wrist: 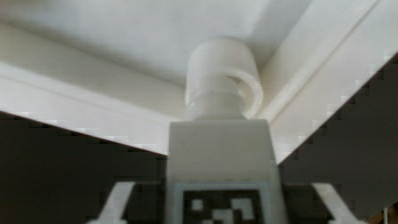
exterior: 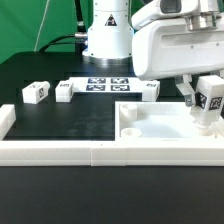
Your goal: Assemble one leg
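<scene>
The black table (exterior: 60, 115) carries everything. Directly beneath the jaws lies the large white panel (exterior: 160, 128), flat with its round sockets facing up so that a leg can go in from above. Long white rails (exterior: 60, 150) border the work area, probably to keep parts from sliding. The jaws are closed on the leg (exterior: 208, 102), holding it upright with its round end pointing down at the panel's corner. That looks meant for seating it in a socket there. Spare legs (exterior: 35, 92) lie on the table, well apart from the jaws.
</scene>
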`<state>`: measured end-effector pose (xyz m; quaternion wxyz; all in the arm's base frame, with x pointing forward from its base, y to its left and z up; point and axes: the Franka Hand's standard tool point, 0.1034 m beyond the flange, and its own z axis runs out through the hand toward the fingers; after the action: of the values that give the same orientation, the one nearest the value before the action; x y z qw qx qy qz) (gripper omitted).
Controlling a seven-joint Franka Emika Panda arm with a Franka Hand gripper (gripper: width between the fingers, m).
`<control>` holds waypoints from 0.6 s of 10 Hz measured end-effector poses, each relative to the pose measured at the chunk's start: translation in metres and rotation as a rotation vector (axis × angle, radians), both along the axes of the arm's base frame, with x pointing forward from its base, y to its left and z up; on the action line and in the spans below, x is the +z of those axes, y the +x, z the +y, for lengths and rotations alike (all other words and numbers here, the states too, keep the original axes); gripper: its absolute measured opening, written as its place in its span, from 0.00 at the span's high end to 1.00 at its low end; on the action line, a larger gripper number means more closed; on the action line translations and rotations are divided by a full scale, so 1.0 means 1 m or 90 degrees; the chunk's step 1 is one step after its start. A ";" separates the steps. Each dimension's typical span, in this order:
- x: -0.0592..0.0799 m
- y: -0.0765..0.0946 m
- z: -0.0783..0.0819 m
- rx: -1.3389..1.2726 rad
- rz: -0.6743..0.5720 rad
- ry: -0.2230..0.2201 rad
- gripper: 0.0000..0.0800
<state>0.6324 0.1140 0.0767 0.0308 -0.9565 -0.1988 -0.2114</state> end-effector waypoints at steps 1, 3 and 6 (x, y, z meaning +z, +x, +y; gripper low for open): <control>-0.001 -0.001 0.002 0.001 -0.002 0.001 0.64; -0.004 -0.002 0.006 0.003 -0.005 0.002 0.64; -0.011 -0.004 0.006 0.004 0.000 0.001 0.64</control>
<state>0.6281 0.1204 0.0654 0.0325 -0.9557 -0.2019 -0.2118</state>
